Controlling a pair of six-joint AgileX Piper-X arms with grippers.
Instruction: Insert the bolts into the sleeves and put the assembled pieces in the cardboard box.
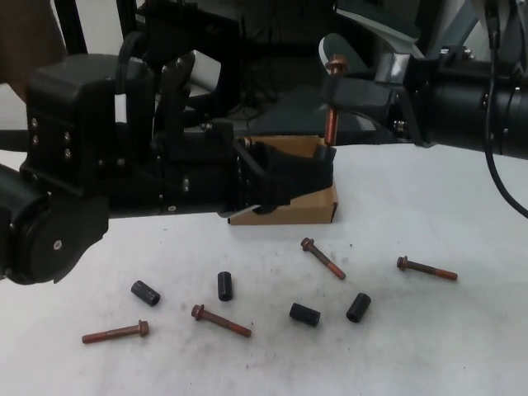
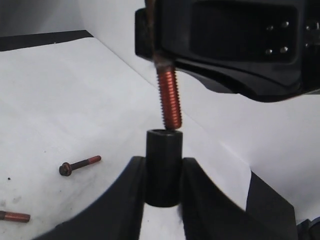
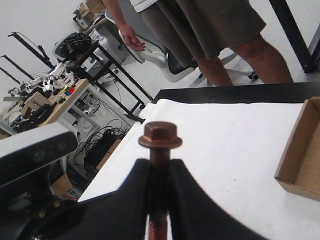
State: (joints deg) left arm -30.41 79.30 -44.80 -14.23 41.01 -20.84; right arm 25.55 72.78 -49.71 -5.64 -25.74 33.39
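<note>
- Near box, my left gripper was clamped on upright sleeve.
- My right gripper was closed on bolt, tip at sleeve mouth.
- Spare bolts, spare sleeves lay on bench.

We record the left arm as matt black housing in several sections. Small silver screw heads dot its side faces, one of them on the end joint cap. A black cable loops over its top, beside a small white tag. The right arm is likewise black, with a grey bracket near the wrist and black cables alongside. The left gripper has smooth black fingers with curved inner edges; the right gripper matches, its housing bearing four small silver screws.
</note>
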